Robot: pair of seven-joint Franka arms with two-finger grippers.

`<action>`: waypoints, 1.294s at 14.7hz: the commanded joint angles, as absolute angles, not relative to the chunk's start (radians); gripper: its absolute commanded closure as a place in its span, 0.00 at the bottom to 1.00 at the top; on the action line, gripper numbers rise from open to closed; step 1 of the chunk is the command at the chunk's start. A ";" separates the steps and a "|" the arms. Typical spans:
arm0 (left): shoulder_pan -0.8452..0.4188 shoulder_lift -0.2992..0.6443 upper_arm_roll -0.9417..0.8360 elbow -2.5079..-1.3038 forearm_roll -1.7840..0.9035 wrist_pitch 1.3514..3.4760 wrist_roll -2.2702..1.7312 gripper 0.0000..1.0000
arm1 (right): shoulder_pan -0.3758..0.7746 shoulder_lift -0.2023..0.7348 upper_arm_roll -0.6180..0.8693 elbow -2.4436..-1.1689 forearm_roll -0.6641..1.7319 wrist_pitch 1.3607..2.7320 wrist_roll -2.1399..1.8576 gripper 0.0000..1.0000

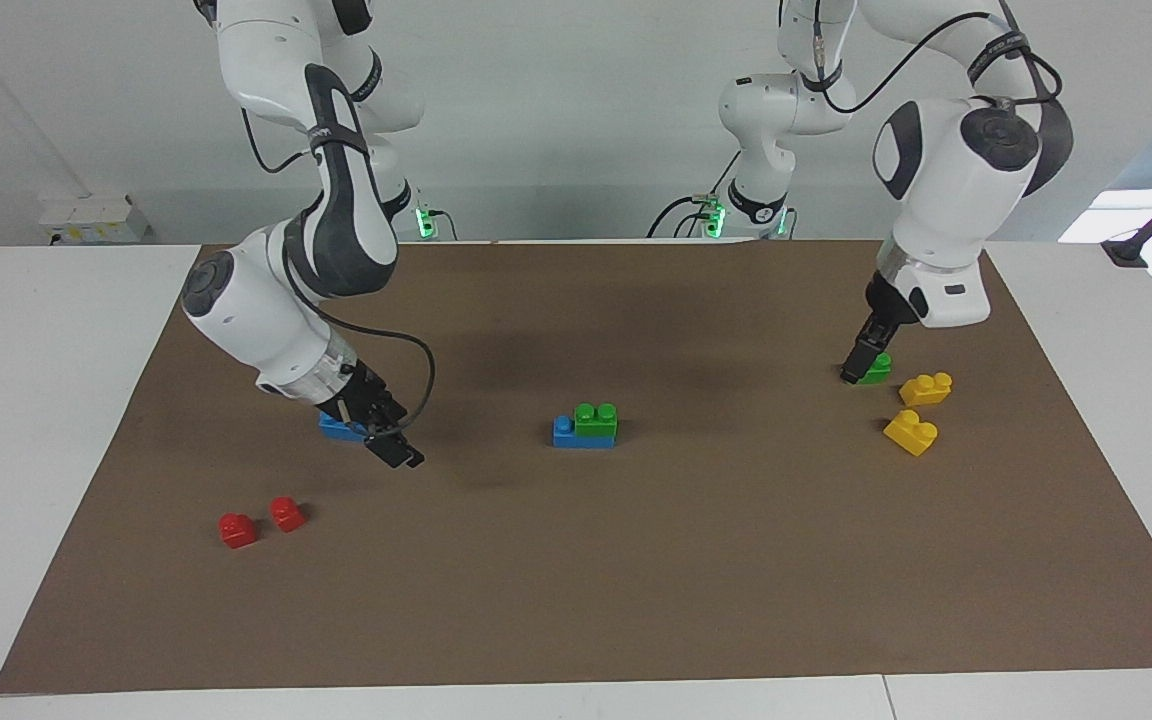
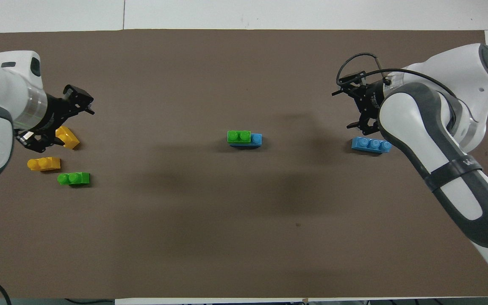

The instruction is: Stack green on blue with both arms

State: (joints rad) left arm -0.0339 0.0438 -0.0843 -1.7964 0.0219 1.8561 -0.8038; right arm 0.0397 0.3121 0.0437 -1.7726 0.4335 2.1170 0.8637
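A green brick (image 1: pixel 596 417) (image 2: pixel 239 136) sits on one end of a blue brick (image 1: pixel 582 435) (image 2: pixel 256 139) at the middle of the mat. A second green brick (image 1: pixel 878 370) (image 2: pixel 73 178) lies loose at the left arm's end. My left gripper (image 1: pixel 854 370) (image 2: pixel 68 123) hangs open and empty over the cluster of green and yellow bricks there. A second blue brick (image 1: pixel 336 428) (image 2: pixel 371 145) lies at the right arm's end, partly hidden by the arm in the facing view. My right gripper (image 1: pixel 394 448) (image 2: pixel 341 109) hovers open and empty just beside it.
Two yellow bricks (image 1: pixel 926 388) (image 1: pixel 911 432) (image 2: pixel 44 163) (image 2: pixel 67 138) lie beside the loose green one. Two small red bricks (image 1: pixel 237 529) (image 1: pixel 287 513) sit farther from the robots than the loose blue brick. A brown mat (image 1: pixel 636 580) covers the white table.
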 commanded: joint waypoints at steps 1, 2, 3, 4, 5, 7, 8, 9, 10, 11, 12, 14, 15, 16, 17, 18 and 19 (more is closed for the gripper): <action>0.008 -0.011 -0.086 -1.775 0.003 1.777 -0.506 0.00 | -0.001 0.284 0.055 -1.727 0.326 2.039 0.653 0.00; 0.017 -0.020 -0.084 -1.758 0.002 1.767 -0.444 0.00 | -0.012 0.269 0.055 -1.711 0.283 2.005 0.579 0.00; 0.018 -0.023 -0.084 -1.747 0.002 1.757 -0.404 0.00 | -0.021 0.258 0.055 -1.688 0.256 1.970 0.524 0.00; 0.020 -0.031 -0.087 -1.741 0.003 1.734 -0.385 0.00 | -0.032 0.249 0.054 -1.666 0.235 1.935 0.470 0.00; 0.020 -0.047 -0.087 -1.741 0.003 1.715 -0.362 0.00 | -0.038 0.241 0.054 -1.648 0.209 1.907 0.410 0.00; 0.021 -0.080 -0.087 -1.741 0.005 1.646 -0.254 0.00 | -0.038 0.207 0.054 -1.640 0.146 1.882 0.318 0.00; 0.025 -0.100 -0.087 -1.746 0.005 1.620 -0.209 0.00 | -0.037 0.184 0.055 -1.640 0.111 1.865 0.290 0.00; 0.034 -0.113 -0.087 -1.755 0.005 1.609 -0.157 0.00 | -0.032 0.160 0.057 -1.640 0.085 1.847 0.267 0.00; 0.038 -0.120 -0.087 -1.756 0.005 1.609 -0.090 0.00 | -0.028 0.137 0.055 -1.641 0.071 1.829 0.243 0.00; 0.038 -0.120 -0.086 -1.755 0.005 1.617 -0.040 0.00 | -0.025 0.111 0.055 -1.640 0.061 1.801 0.226 0.00; 0.038 -0.120 -0.083 -1.752 0.006 1.618 -0.016 0.00 | -0.023 0.089 0.057 -1.640 0.051 1.774 0.216 0.00; 0.038 -0.118 -0.083 -1.744 0.008 1.620 -0.031 0.00 | -0.023 0.049 0.064 -1.640 0.041 1.718 0.203 0.00; 0.038 -0.117 -0.083 -1.741 0.008 1.618 -0.040 0.00 | -0.021 0.034 0.064 -1.640 0.040 1.698 0.178 0.00; 0.038 -0.114 -0.083 -1.729 0.005 1.612 -0.049 0.00 | -0.021 0.026 0.064 -1.638 0.037 1.683 0.158 0.00; 0.040 -0.107 -0.084 -1.706 0.005 1.594 -0.052 0.00 | -0.023 0.025 0.066 -1.629 0.034 1.658 0.146 0.00; 0.040 -0.103 -0.083 -1.692 0.003 1.559 -0.055 0.00 | -0.021 0.028 0.066 -1.602 0.035 1.617 0.138 0.00; 0.040 -0.101 -0.083 -1.674 0.002 1.528 -0.058 0.00 | -0.021 0.029 0.066 -1.585 0.034 1.579 0.135 0.00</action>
